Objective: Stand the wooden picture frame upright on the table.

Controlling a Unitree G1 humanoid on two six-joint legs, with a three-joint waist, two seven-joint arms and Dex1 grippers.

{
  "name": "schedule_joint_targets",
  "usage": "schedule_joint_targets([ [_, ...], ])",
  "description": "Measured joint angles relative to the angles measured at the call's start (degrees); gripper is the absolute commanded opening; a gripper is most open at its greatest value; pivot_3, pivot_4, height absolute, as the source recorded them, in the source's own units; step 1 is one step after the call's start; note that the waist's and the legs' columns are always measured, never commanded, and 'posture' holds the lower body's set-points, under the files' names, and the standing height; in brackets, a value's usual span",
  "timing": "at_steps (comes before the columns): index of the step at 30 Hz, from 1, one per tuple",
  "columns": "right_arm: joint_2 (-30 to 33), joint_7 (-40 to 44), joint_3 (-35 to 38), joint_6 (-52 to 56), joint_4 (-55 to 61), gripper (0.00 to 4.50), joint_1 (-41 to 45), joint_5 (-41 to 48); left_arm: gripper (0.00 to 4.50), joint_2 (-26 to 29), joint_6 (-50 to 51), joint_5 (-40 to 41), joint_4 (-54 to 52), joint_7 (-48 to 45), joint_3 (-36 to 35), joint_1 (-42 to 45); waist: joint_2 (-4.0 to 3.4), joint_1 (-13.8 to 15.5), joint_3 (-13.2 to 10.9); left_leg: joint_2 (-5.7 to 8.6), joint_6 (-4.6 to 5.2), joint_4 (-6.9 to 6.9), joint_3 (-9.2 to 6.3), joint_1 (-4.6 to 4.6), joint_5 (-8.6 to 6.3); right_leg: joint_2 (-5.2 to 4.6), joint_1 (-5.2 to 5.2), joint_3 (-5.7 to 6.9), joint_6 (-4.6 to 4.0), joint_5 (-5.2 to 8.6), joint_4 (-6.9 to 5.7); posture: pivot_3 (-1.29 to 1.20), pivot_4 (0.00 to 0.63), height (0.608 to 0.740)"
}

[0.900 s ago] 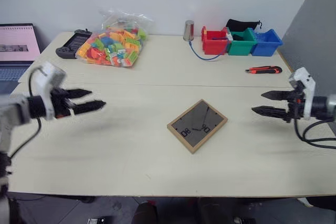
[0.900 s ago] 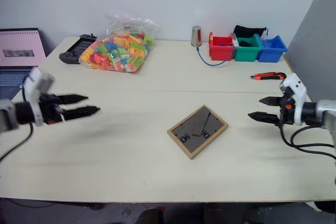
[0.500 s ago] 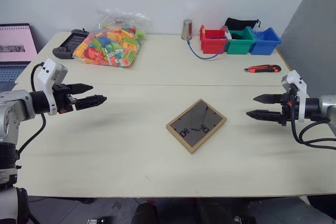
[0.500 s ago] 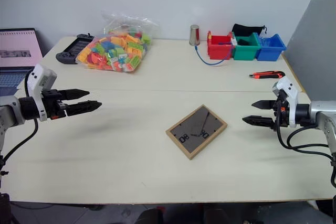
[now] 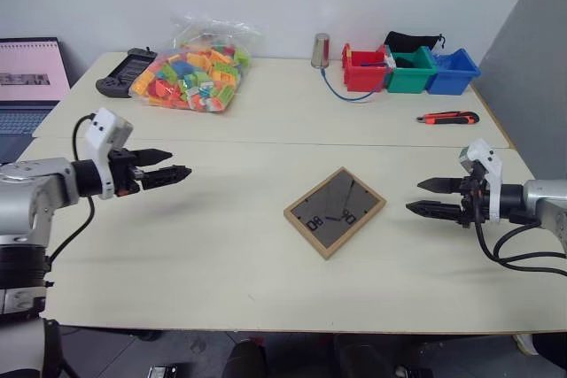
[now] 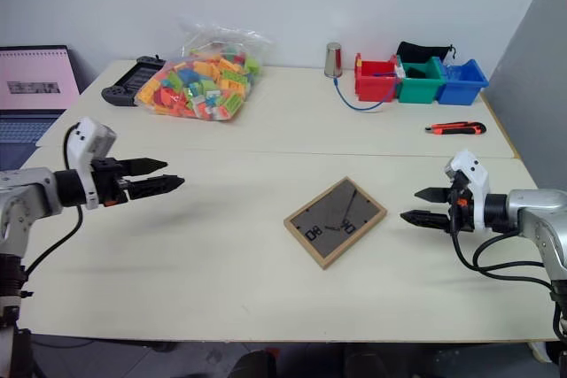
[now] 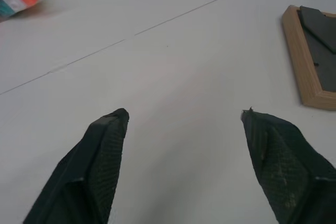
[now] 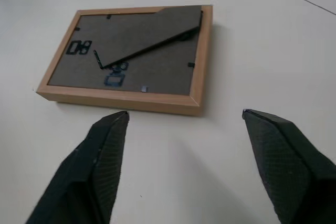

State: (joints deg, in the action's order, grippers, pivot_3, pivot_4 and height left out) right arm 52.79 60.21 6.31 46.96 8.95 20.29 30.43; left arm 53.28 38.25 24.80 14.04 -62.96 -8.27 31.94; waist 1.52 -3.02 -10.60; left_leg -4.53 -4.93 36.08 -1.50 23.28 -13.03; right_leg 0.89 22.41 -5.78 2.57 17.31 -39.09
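At the far left edge, beyond the table, an open laptop shows a pink screen. On the table's rear left corner lies a black handheld controller, and just beside it sits a clear bag of coloured bricks. Further right along the rear edge stands a metal cup, with a blue cable running from it toward a row of three bins: a red bin, a green bin and a blue bin. A black pouch rests behind the bins. An orange and black utility knife lies in front of them, near the right edge. All of these items are well apart from the working area; nothing lies between either gripper and the frame.

The wooden picture frame lies flat near the centre of the table, on the near side of the seam, back panel facing up, turned diagonally, with the fold-out stand folded against the panel.

The left gripper is held above the left part of the table, pointing right toward the frame, fingers spread and empty. The right gripper is held above the right part of the table, pointing left at the frame, near it but not touching, fingers spread and empty.
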Motion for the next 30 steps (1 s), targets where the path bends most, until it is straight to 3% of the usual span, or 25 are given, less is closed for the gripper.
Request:
schedule_joint_targets([
  [9, -4.7, -9.0, 2.9, 4.1, 7.8, 0.54, -5.8, 1.8, 0.89, -10.8, -6.5, -5.1, 2.9, 1.1, 9.1, 5.0, 0.01, 1.1, 0.0, 0.01, 0.0, 0.08, -0.05, 0.02, 0.0, 0.01, -0.04, 0.03, 0.0, -0.01, -0.01, 0.0, 0.15, 0.74],
  [12, -8.9, -14.6, 3.6, 5.2, 10.8, 0.01, -7.7, 1.8, 0.3, -17.3, -10.7, -8.2, 8.1, 2.6, 12.1, 9.7, 0.06, 1.5, 0.1, 0.02, 0.0, 0.15, -0.13, 0.06, 0.01, 0.01, -0.1, 0.1, 0.0, -0.01, 0.01, 0.0, 0.15, 0.74],
  [14, -11.8, -18.1, 3.0, 6.3, 12.6, 0.0, -8.6, 2.1, 0.02, -21.0, -14.2, -10.3, 11.8, 2.8, 14.7, 11.6, 0.06, 1.4, 0.1, 0.05, 0.0, 0.23, -0.11, 0.13, 0.0, 0.0, -0.09, 0.06, 0.0, -0.01, 0.02, 0.0, 0.15, 0.74],
  [20, -14.1, -24.7, 2.7, 8.0, 14.0, 0.0, -10.7, 1.0, 0.02, -24.7, -19.4, -13.5, 18.3, 1.3, 17.0, 13.1, 0.05, 1.1, 0.1, 0.04, 0.0, 0.22, -0.15, 0.14, 0.0, 0.02, -0.05, 0.08, 0.0, -0.01, -0.02, 0.0, 0.15, 0.74],
  [30, -16.7, -29.4, -4.9, 6.2, 13.2, 0.0, -8.6, -4.4, 0.02, -28.1, -20.4, -17.0, 13.7, -1.9, 22.7, 9.8, 0.04, 0.8, 0.1, 0.04, 0.01, 0.27, -0.17, 0.13, 0.0, 0.03, -0.08, 0.07, 0.0, -0.01, -0.05, 0.0, 0.15, 0.74],
])
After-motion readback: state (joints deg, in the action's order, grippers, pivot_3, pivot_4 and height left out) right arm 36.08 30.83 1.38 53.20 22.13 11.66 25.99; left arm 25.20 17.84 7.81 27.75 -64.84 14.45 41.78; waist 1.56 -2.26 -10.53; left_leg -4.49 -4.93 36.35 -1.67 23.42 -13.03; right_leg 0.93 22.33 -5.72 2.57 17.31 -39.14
